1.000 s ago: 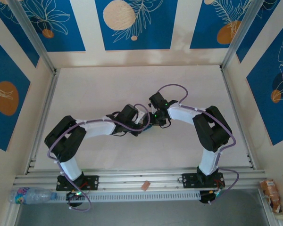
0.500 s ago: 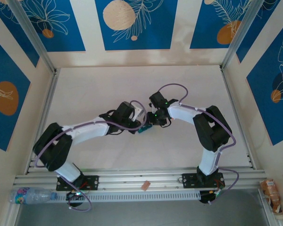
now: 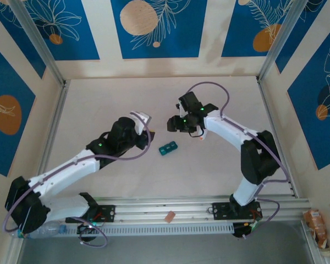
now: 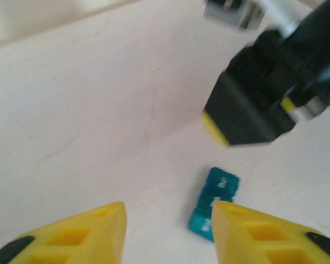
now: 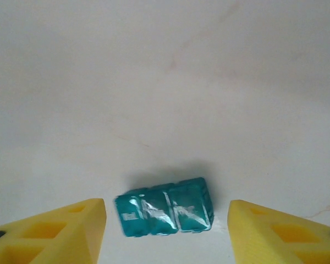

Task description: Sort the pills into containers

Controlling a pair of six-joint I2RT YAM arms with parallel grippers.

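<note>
We see bare table [image 3: 110, 104] on every side of the teal organiser [image 3: 168, 148], with the widest free room toward the near edge. The left gripper [image 3: 147, 136] stands just beside it and the right gripper [image 3: 172, 124] just beyond it. Both have their fingers spread and are clear of it, leaving a narrow lane between them.

organiser [image 4: 217, 190] part-hidden — behind left gripper's right finger, blurred

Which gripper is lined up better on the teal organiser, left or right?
The right gripper: its wrist view has the organiser centred between its open jaws. For the left gripper it sits off to one side, partly behind a finger.
</note>
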